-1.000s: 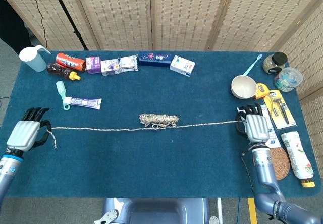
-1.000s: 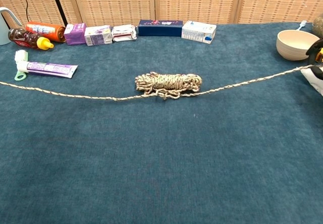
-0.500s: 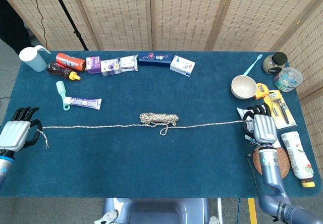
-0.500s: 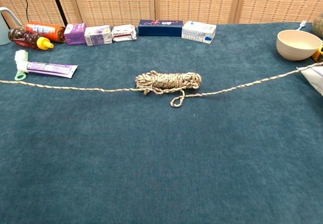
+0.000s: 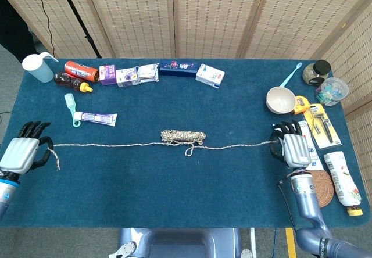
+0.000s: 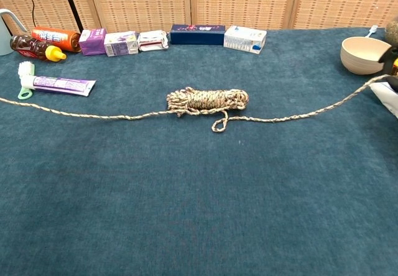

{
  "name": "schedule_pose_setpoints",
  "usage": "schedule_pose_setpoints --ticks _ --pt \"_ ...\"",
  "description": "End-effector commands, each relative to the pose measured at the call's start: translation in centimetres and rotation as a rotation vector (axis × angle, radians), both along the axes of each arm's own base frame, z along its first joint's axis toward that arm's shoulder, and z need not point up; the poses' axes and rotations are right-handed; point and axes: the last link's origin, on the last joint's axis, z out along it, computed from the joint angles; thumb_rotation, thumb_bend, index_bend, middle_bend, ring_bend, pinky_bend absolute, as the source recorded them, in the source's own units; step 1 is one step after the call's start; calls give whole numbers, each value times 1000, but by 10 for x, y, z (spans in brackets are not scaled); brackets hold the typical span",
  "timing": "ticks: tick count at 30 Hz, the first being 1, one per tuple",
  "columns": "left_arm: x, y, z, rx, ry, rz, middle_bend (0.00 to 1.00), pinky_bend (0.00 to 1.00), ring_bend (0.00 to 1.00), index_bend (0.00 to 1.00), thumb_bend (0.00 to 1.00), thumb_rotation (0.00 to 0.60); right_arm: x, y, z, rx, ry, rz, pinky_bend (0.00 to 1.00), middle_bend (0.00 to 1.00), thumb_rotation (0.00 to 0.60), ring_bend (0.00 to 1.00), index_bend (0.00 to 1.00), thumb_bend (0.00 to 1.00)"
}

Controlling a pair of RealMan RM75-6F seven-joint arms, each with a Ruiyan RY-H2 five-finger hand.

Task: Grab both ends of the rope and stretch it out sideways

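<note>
A beige braided rope (image 5: 122,145) runs across the blue table, with a coiled bundle (image 5: 183,136) still wound at its middle; in the chest view the bundle (image 6: 207,101) lies centre and the strands (image 6: 298,115) sag onto the cloth. My left hand (image 5: 23,152) grips the left end near the table's left edge, a short tail hanging past it. My right hand (image 5: 290,146) grips the right end near the bowl. In the chest view only a sliver of the right hand (image 6: 390,89) shows at the right border.
Along the back edge lie bottles (image 5: 72,76), small boxes (image 5: 129,75) and a dark box (image 5: 180,67). A toothpaste tube (image 5: 96,117) and brush lie left. A bowl (image 5: 281,100), jars (image 5: 324,82), packets and a coaster (image 5: 321,188) crowd the right side. A white jug (image 5: 38,67) stands back left.
Both hands have drawn slightly inward, so the rope has gone slack and sags onto the table. A small loop pulled out of the bundle lies in front of it.
</note>
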Motion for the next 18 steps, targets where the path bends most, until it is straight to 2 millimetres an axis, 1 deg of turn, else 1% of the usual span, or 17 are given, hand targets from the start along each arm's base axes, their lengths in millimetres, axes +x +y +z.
schedule_pose_setpoints --ticks 1,6,7,9,15,18 --pt "15 3 -7 -28 -17 -45 134 0 51 659 495 600 18 2 -1 22 -38 50 0 294 600 167 646 553" --pt "35 7 -16 -50 -33 -100 135 0 51 659 493 600 35 5 -6 58 -69 89 0 294 600 166 644 553" --pt "44 9 -21 -61 -38 -130 135 0 51 659 493 600 41 6 -9 72 -72 106 0 294 600 166 644 553" --pt "56 12 -26 -74 -43 -164 135 0 51 659 493 600 48 7 -13 91 -75 121 0 294 600 166 643 553" --pt "78 16 -39 -96 -55 -224 135 0 52 659 493 600 61 8 -23 129 -78 147 0 293 600 166 640 553" --pt "95 18 -51 -116 -68 -266 135 0 51 659 493 600 71 6 -31 150 -84 162 0 293 600 166 639 554"
